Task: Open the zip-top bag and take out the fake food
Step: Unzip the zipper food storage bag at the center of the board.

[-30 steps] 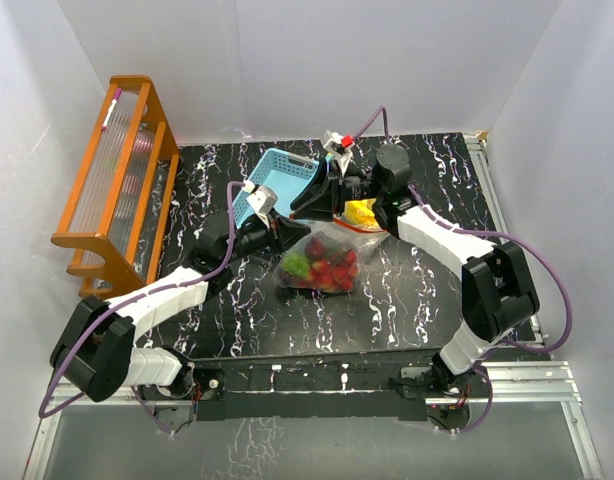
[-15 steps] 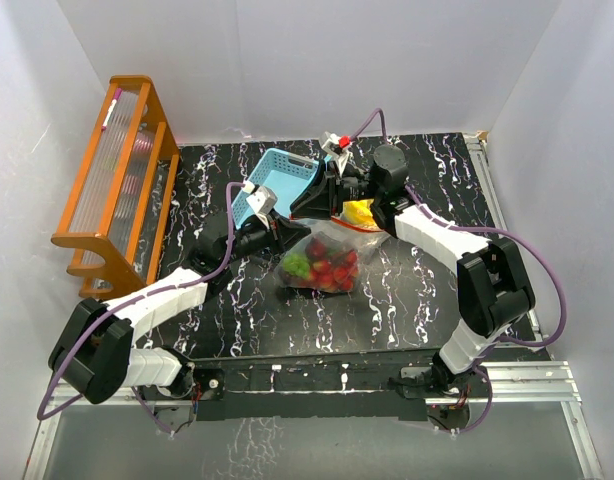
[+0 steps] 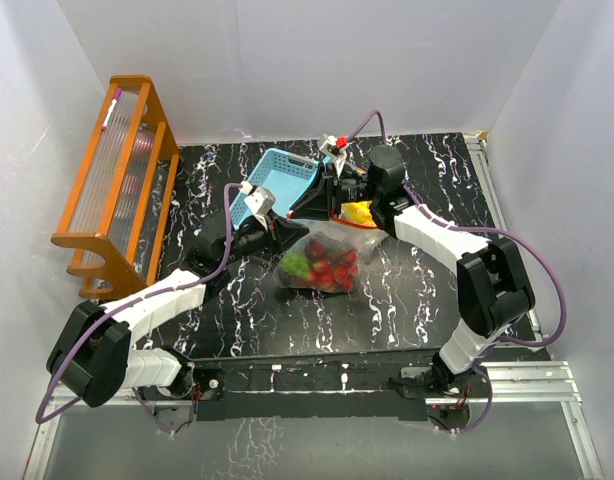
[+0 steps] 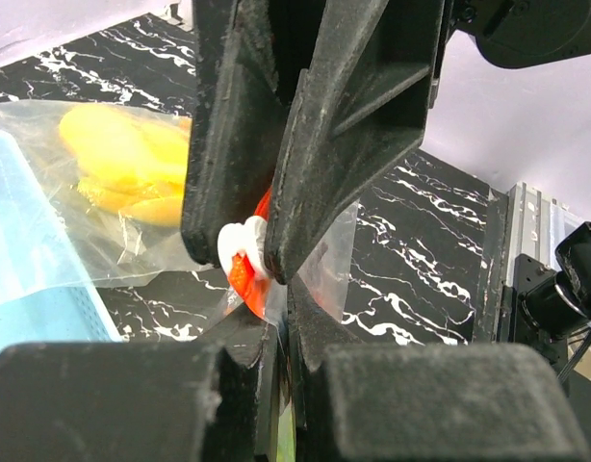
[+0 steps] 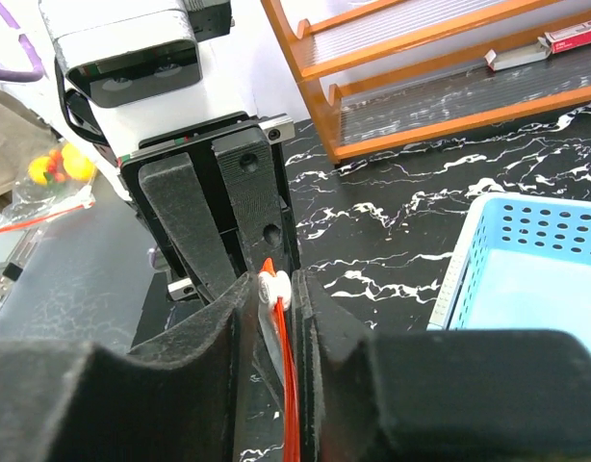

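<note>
On the black, white-veined worktop (image 3: 417, 290), a clear zip-top plastic bag (image 3: 337, 233) lay between the two arms. Its lower part bulged with the fake food (image 3: 327, 270), glossy red and green plastic fruit pieces. Yellow plastic pieces (image 3: 359, 211) showed through the film farther up, beside the right arm.

At the bag's raised mouth the two claws met almost tip to tip. The left claw (image 3: 289, 228) was fully closed, its fingers pinching the film at the edge. The right claw (image 3: 309, 212) had its jaws only a narrow slit apart. They were clamped on the bag's red zip strip (image 5: 288, 385), with the small white slider (image 5: 273, 285) caught between the fingertips.

Just beyond the claws stood a light-blue slotted plastic basket (image 3: 282, 175). Far to the left, an orange wooden rack (image 3: 117, 160) leaned by the white wall.
</note>
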Controlling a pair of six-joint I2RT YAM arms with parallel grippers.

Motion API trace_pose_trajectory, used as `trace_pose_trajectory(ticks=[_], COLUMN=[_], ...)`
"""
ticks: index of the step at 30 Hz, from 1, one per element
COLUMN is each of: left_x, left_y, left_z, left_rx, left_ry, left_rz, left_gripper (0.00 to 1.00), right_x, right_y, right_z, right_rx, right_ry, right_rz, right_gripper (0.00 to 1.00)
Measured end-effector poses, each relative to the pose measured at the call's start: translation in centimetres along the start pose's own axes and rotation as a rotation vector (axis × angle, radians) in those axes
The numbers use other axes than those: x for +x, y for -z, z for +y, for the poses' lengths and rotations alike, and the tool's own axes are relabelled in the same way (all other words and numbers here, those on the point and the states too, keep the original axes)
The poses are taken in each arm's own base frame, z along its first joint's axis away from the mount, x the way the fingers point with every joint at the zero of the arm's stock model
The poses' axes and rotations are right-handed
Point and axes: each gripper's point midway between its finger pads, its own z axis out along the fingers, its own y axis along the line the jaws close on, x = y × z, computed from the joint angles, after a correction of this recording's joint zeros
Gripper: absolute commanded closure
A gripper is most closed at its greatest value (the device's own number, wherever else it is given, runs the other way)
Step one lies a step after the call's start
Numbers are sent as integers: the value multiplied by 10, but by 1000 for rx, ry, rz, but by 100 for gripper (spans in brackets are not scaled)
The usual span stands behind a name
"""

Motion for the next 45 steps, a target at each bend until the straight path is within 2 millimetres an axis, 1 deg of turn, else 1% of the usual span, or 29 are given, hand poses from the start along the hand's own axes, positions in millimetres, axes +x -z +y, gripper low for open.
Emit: trace_pose_trajectory(ticks=[4,6,18,25,29,31,33,40,45], left_x=[2,2,1,-4,-12,-17,-18,-24,-26], left_y=[1,1,2,9,13,14,15,23,29], left_z=[2,2,8,14,15,17,18,22,27], left_rx=[-9,-10,-51,-110,-137,-155,-161,-216,-266], left_ry=[3,3,6,4,-4,-8,-9,-6,0], left_rz=[3,3,-4,-21,-45,-59,-63,-73,-73], left_gripper=[100,100,100,100,100,100,100,100,100], right_x=[1,2,3,0,-3,-5,-5,5,4], right_y=[0,0,0,3,9,16,18,31,38], right_z=[0,0,0,-1,-1,-3,-4,-6,-4], right_rx=[-1,0,2,22,40,60,64,103,130], right_ry=[-8,-11,-8,2,11,11,12,-13,-1], right_rz=[4,5,7,5,-1,-6,-8,-4,-14], right_gripper=[90,92,92,92,92,92,92,92,92])
